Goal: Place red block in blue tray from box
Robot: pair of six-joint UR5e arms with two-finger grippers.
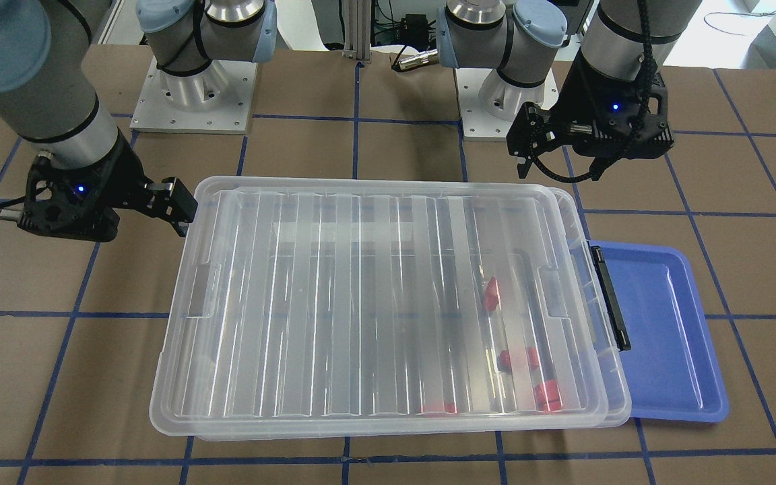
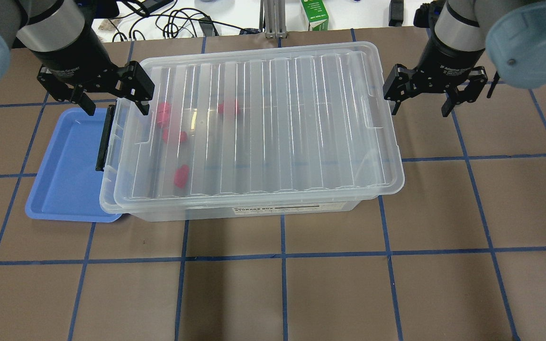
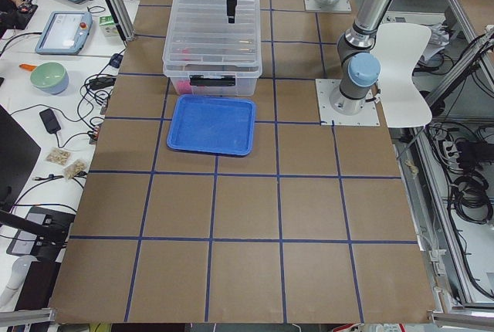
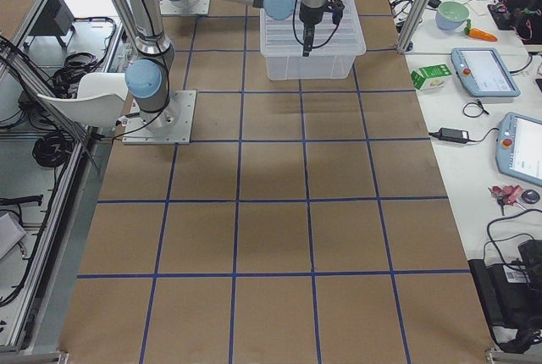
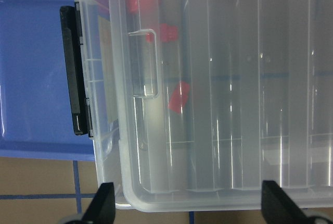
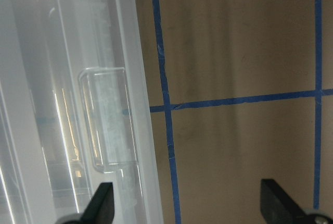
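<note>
The clear box lies mid-table with its ribbed lid on, slightly askew. Several red blocks show through the lid near the black latch end; they also show in the left wrist view and the front view. The blue tray sits beside that end, partly under the box rim, with nothing in it. My left gripper is open and empty above the far latch-end corner of the lid. My right gripper is open and empty just past the opposite short end.
The table is brown with a blue tape grid. A green carton and cables lie beyond the far edge. The lid's moulded handle shows at the right gripper's end. Both arm bases stand behind the box.
</note>
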